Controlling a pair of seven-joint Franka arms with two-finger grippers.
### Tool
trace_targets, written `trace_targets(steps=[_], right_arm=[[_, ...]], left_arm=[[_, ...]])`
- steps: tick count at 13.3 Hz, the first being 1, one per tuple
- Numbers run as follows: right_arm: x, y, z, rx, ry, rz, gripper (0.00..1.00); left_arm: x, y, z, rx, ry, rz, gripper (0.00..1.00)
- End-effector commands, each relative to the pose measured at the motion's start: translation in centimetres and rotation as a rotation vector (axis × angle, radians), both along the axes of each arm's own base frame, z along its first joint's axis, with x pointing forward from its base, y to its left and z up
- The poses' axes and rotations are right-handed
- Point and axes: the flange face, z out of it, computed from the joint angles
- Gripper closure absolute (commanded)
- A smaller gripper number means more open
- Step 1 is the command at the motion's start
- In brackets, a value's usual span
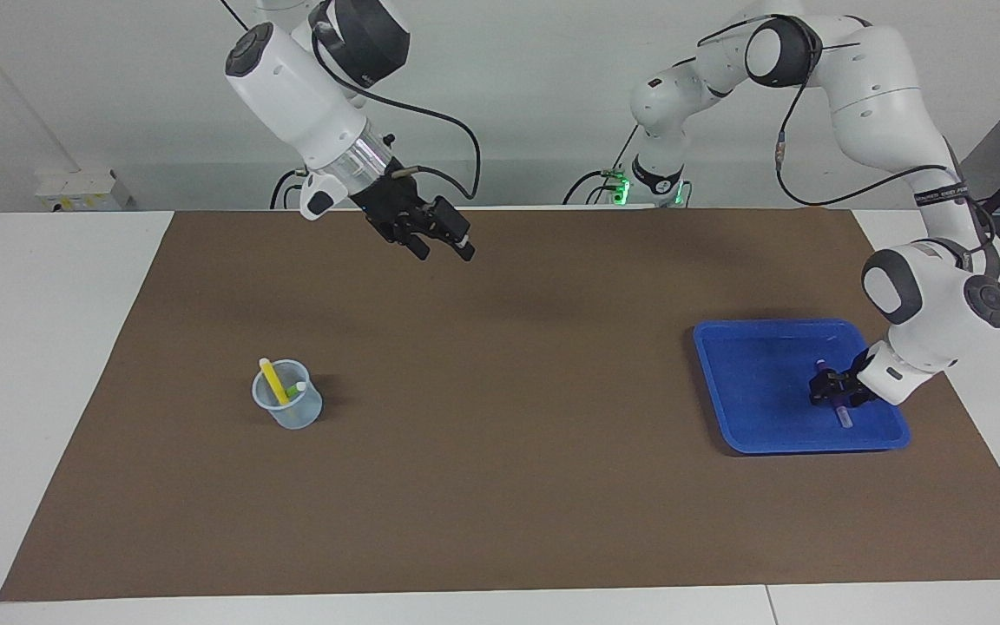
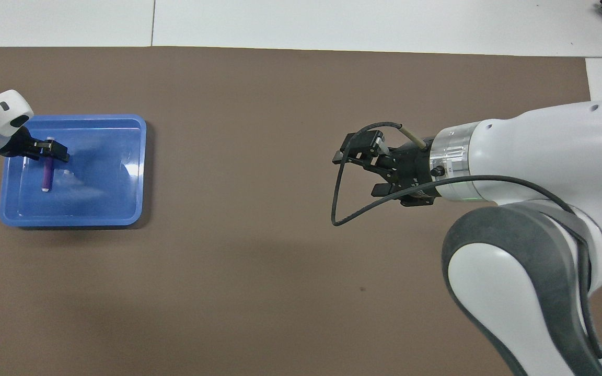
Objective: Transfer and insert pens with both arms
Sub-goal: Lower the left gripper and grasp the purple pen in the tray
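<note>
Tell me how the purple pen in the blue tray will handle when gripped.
The purple pen looks slim, straight and rigid, so probably stiff and light. Its round body lying flat in the tray may roll or slip if the left gripper pinches off-centre.

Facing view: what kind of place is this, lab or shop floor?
Most likely a robotics lab bench: two white arms bolted at a table, a plain brown mat as the work surface, and staged props, a blue tray and a clear cup of pens.

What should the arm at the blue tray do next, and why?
Probably close its fingers on the slim purple pen: the left gripper is down at it in the blue plastic tray, while the clear cup already holds two pens.
</note>
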Motion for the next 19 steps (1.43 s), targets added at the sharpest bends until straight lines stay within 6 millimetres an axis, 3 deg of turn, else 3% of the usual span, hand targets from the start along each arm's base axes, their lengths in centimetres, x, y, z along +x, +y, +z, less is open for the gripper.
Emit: trace_targets(steps=[1, 2, 5, 7, 8, 10, 14, 19], right_arm=[[-0.3, 0.5, 0.4, 0.026, -0.001, -0.023, 0.0], [-0.3, 0.5, 0.4, 0.026, -0.001, -0.023, 0.0], [-0.4, 0.6, 0.4, 0.025, 0.0, -0.021, 0.0], [-0.4, 0.6, 0.4, 0.025, 0.0, -0.021, 0.0], [-0.4, 0.6, 0.4, 0.026, -0.001, -0.022, 0.0], [-0.4, 0.7, 0.4, 0.026, -0.002, -0.02, 0.0], [-0.6, 1.2, 0.5, 0.028, 0.007, -0.029, 0.0], [-0.7, 1.6, 0.3, 0.031, 0.005, -0.041, 0.0]], left_arm=[[-0.5, 0.3, -0.6, -0.003, -0.005, -0.015, 0.32], [-0.6, 0.2, -0.4, -0.002, -0.005, -0.047, 0.47], [-0.7, 0.3, -0.4, -0.004, 0.003, -0.065, 0.68], [-1.0, 0.2, -0.6, -0.006, 0.011, -0.069, 0.95], [-1.0, 0.1, -0.5, -0.005, 0.011, -0.071, 1.0], [-0.8, 0.1, -0.1, -0.006, 0.014, -0.07, 1.0], [-0.5, -0.9, 3.8, -0.002, 0.05, -0.083, 1.0], [-1.1, -1.5, 4.7, -0.042, 0.079, -0.057, 1.0]])
